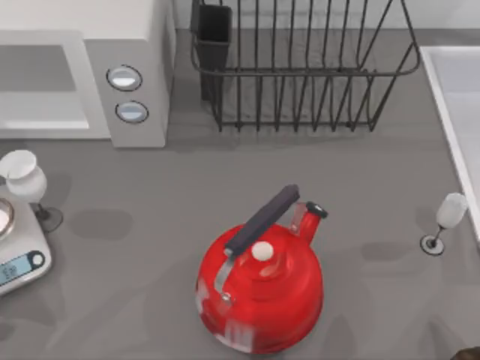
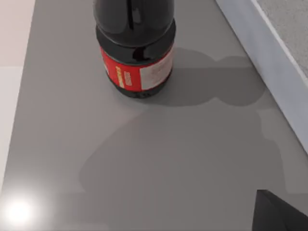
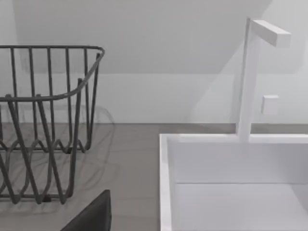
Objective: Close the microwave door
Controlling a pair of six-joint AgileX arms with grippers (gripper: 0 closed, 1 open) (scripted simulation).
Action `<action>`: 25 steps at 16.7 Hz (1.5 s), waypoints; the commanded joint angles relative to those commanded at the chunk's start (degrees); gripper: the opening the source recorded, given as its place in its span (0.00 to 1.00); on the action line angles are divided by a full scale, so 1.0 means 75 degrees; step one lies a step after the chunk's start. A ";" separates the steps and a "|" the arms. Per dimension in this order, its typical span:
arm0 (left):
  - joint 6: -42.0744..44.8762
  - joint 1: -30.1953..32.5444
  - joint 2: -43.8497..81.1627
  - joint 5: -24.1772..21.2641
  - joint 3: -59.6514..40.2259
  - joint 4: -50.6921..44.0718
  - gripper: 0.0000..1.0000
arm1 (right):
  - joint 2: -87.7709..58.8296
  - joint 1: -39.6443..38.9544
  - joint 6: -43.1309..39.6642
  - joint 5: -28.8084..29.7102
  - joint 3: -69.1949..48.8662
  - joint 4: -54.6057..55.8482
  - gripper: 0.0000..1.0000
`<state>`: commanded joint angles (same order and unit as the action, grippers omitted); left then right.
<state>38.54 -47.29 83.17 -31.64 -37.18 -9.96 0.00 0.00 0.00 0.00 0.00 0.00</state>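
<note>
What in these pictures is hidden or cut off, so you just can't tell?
- Microwave: the top view's left edge cuts it, so the door's position is unknown.
- Kitchen scale: cropped by the same edge.
- Bottle: its neck leaves the left wrist view's frame.
- Dark corner shape: too little in the right wrist view to identify.

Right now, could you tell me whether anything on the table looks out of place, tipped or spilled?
Nothing stands out. The red kettle, both wine glasses and the dark bottle stand upright, nothing is spilled, and the dish rack sits square. The microwave cavity is uncovered.
</note>
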 joint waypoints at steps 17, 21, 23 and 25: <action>-0.2721 0.3092 -0.2419 0.2047 0.1734 0.0481 0.00 | 0.0000 0.0000 0.0000 0.0000 0.0000 0.0000 1.00; -0.3828 0.4790 -0.2779 0.3138 0.1935 0.0460 0.00 | 0.0000 0.0000 0.0000 0.0000 0.0000 0.0000 1.00; -0.4447 0.5742 -0.3018 0.3747 0.2060 0.0452 0.00 | 0.0000 0.0000 0.0000 0.0000 0.0000 0.0000 1.00; -0.4979 0.6424 -0.3238 0.4269 0.2174 0.0447 0.00 | 0.0000 0.0000 0.0000 0.0000 0.0000 0.0000 1.00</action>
<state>1.19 0.89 58.88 0.37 -20.88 -6.61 0.00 0.00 0.00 0.00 0.00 0.00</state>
